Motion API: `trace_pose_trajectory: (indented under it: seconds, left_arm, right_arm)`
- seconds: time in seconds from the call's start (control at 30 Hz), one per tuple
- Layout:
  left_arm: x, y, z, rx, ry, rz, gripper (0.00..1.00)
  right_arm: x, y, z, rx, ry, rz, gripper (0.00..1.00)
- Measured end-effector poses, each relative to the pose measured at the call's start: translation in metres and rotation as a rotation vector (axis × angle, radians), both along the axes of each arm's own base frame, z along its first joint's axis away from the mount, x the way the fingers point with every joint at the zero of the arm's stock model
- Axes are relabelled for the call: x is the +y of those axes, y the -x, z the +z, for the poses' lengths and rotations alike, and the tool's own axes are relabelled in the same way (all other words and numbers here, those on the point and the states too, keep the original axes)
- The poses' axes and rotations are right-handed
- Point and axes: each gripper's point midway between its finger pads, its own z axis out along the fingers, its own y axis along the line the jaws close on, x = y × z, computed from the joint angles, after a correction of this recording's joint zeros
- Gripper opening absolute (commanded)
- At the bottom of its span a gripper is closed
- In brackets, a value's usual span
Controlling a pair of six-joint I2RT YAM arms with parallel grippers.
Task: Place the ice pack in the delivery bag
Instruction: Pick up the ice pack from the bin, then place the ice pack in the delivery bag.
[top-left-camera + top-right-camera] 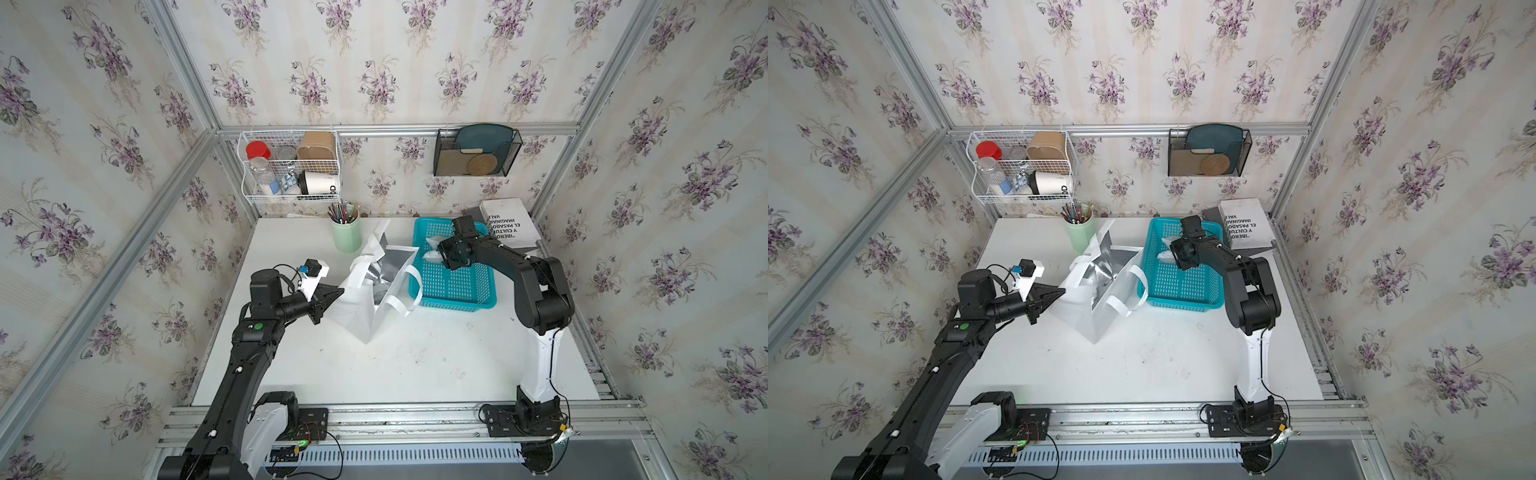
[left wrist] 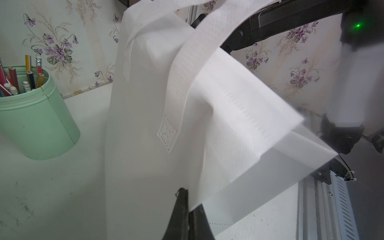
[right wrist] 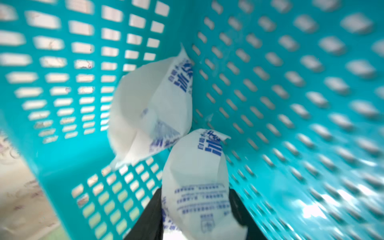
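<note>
In a top view the delivery bag (image 1: 353, 316) stands open on the table (image 1: 374, 374), touching the turquoise basket (image 1: 457, 302), with the left pincer (image 1: 337, 293) at its side wall. The left wrist view shows that pincer clenched on the bag's white fabric. In the right wrist view the right pincer (image 3: 195, 197) grasps the ice pack (image 3: 195, 166) inside the basket, just beside a second pack (image 3: 149, 108).

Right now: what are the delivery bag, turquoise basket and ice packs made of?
Delivery bag: matte white non-woven fabric, likely; embossed dot pattern on its strap. Lining: silvery foil, creased, reflective.
Basket: glossy turquoise plastic, moulded slots.
Ice pack and its twin: soft white plastic film, probably, blue print, bulging.
</note>
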Motion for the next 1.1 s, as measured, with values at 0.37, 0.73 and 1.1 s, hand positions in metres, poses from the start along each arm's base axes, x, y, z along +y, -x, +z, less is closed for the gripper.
trace_pose_trajectory:
  seconds: [0.37,0.73,1.1]
  left_arm:
    - [0.000,-0.005,0.000,0.000,0.001,-0.002,0.00]
    - [-0.001,-0.008,0.008,-0.018,0.011,-0.002,0.00]
    - [-0.001,-0.005,0.015,-0.025,0.027,0.006,0.00]
  right_arm:
    - [-0.013,0.058,0.198,-0.565,0.094,0.245,0.38]
    - [0.150,0.154,0.285,-0.925,0.134,0.845,0.40]
    - [0.164,0.168,0.227,-0.850,0.312,0.966,0.57]
